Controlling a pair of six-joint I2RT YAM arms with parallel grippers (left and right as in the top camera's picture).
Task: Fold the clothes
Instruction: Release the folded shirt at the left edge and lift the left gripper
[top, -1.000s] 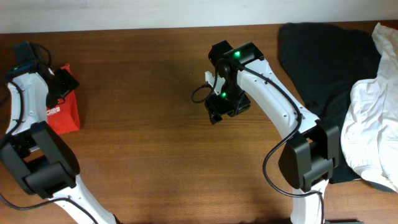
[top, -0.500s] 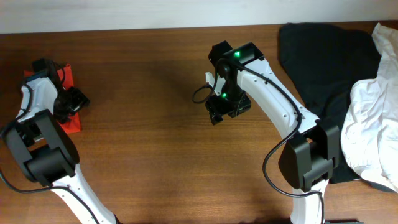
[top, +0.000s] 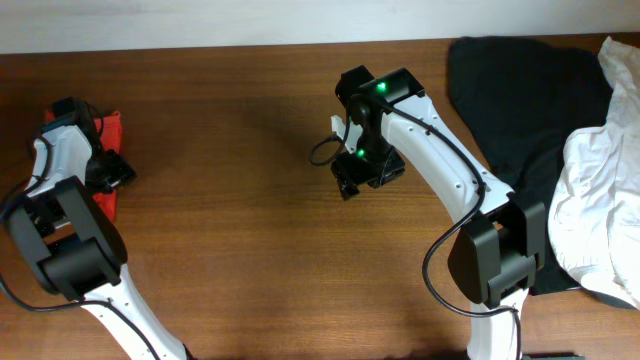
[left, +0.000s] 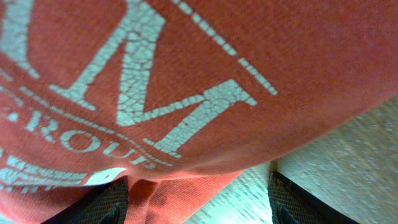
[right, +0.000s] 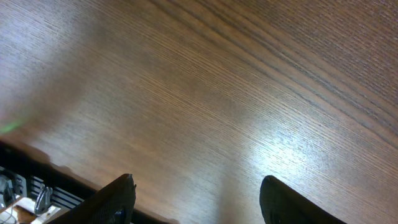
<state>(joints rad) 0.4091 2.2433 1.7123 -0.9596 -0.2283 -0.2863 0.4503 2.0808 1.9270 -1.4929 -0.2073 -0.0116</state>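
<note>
The brown wooden surface (top: 230, 230) is the biggest thing here, bare across its middle. The black garment (top: 520, 90) spreads over its far right corner, and the white garment (top: 600, 200) is heaped partly on top of it at the right edge. Well apart from both, at the far left edge, lies the red-orange T-shirt (top: 110, 130). It is folded into a rectangle whose long axis runs from the far side toward the near side, mostly hidden under the left arm. The left hand (top: 110, 170) sits right against it. In the wrist view the white lettering fills the frame and that hand's fingers (left: 115, 199) are spread, pinching nothing I can see. The right hand (top: 362, 175) hovers over bare wood at mid-surface, fingers (right: 118, 199) also parted and empty. The left hand is much nearer, so I judge any regrasp falls to it.
</note>
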